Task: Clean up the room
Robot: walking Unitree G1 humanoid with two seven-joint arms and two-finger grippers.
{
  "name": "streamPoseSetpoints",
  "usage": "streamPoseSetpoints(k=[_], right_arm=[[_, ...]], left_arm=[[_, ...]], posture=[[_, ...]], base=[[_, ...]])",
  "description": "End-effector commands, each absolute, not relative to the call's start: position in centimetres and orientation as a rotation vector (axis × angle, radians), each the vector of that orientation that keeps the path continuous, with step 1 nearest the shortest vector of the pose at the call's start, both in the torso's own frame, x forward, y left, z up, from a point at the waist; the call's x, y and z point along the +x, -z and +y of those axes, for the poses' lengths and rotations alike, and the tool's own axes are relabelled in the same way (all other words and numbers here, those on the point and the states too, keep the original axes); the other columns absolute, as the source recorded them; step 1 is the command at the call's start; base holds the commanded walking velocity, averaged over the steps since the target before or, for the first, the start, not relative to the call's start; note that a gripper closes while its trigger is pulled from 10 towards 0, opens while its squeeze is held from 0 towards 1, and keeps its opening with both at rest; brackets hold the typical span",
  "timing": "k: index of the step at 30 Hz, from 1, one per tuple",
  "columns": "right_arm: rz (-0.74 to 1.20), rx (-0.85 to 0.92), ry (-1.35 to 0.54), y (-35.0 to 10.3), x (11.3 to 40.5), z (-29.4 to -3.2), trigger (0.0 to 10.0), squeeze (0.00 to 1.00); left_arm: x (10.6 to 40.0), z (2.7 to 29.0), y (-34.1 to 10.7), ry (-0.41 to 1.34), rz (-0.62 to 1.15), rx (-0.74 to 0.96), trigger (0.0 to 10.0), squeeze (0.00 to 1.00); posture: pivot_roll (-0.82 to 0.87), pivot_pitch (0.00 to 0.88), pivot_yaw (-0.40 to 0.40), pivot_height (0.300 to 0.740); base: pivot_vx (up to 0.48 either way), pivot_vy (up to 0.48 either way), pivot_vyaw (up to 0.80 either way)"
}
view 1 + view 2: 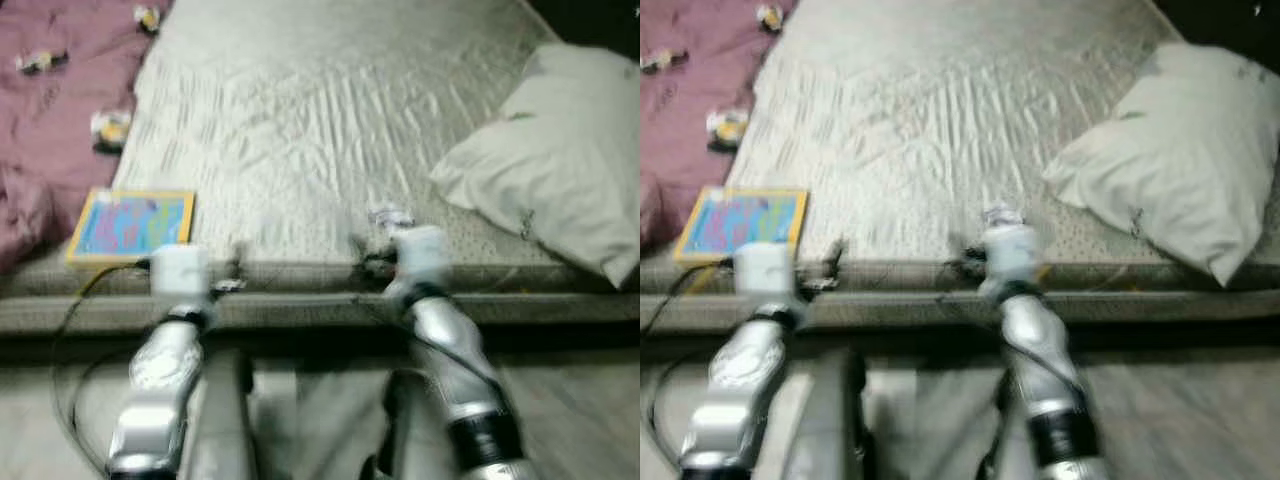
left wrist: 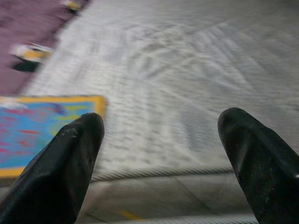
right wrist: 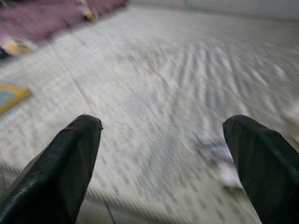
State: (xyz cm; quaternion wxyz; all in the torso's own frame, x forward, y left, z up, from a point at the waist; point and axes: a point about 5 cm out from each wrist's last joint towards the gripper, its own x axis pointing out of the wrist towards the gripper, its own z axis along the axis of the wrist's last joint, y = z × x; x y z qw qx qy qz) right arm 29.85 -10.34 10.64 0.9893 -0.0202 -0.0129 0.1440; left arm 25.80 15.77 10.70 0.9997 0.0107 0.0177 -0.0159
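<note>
A picture book (image 1: pixel 132 225) with a yellow border and a blue cover lies at the near left corner of the pale quilted bed (image 1: pixel 300 120). Both arms reach over the bed's near edge. My left gripper (image 2: pixel 161 140) is open with nothing between its fingers, and the book (image 2: pixel 28 130) lies just beside one finger. My right gripper (image 3: pixel 163 140) is open too, over the quilt. A small crumpled whitish thing (image 1: pixel 390 217) lies on the quilt just ahead of the right wrist, and is blurred in the right wrist view (image 3: pixel 217 154).
A purple blanket (image 1: pixel 50 120) covers the bed's left side, with small cartoon figures printed on it. A large pale pillow (image 1: pixel 560 160) lies at the right. A dark cable (image 1: pixel 70 320) hangs by the left arm. Grey floor (image 1: pixel 570 400) lies below the bed's edge.
</note>
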Motion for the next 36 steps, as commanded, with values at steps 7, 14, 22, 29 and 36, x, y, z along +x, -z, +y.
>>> streamPoseSetpoints(k=[7, 14, 22, 29, 36], right_arm=[[0.023, -0.049, -0.218, -9.6, 29.6, -12.5, 10.0, 0.0], [0.139, -0.152, -0.222, -8.6, 32.5, -12.5, 10.0, 0.0], [0.131, -0.192, -0.214, -9.0, 34.7, -11.9, 10.0, 0.0], [0.108, -0.097, -0.242, -10.6, 36.5, -10.5, 10.0, 0.0], [0.208, -0.257, -0.132, -10.2, 37.5, -10.3, 10.0, 0.0]], left_arm=[[25.8, 14.2, -10.7, 0.07, 0.035, -0.006, 10.0, 0.0], [24.5, 16.6, -9.1, -0.072, 0.153, 0.016, 10.0, 0.0], [22.0, 17.5, -9.1, -0.1, 0.2, 0.043, 10.0, 0.0], [20.9, 17.6, -9.4, -0.105, 0.222, 0.048, 10.0, 0.0], [20.8, 18.0, -9.7, -0.11, 0.231, 0.062, 10.0, 0.0]], posture=[[0.01, 0.11, -0.039, 0.515], [0.08, 0.129, -0.053, 0.515], [0.13, 0.216, -0.058, 0.515], [0.15, 0.263, -0.058, 0.515], [0.17, 0.256, -0.058, 0.515]], base=[[0.242, 0.0, 0.0], [0.0, 0.0, 0.0], [0.0, 0.0, 0.0], [0.0, 0.0, 0.0], [0.0, 0.0, 0.0]])
